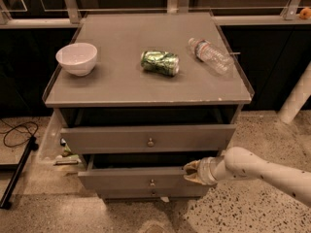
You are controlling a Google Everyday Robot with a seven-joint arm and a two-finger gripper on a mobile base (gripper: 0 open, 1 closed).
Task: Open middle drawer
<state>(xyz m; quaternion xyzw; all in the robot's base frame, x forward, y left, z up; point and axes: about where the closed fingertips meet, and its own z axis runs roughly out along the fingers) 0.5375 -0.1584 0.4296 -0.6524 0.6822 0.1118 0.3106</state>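
My gripper [193, 173] sits at the top edge of the middle drawer [126, 177], towards that front's right end, with my pale arm [265, 171] reaching in from the right behind it. The gripper is partly apart, but I cannot tell whether it is clamped on the edge. The drawer stands partly pulled out, its front running to the left of my gripper, and its small round knob [152, 182] lies just left of the gripper and slightly lower. Above the gripper is the taller, wider drawer front [107, 139], also pulled out a little. The slim bottom front [127, 194] lies below and to the left. Far above, on the cabinet top [121, 84], rest a white bowl [77, 58] well to the left, a crushed green can [160, 62] and a clear plastic bottle [210, 56] lying on its side.
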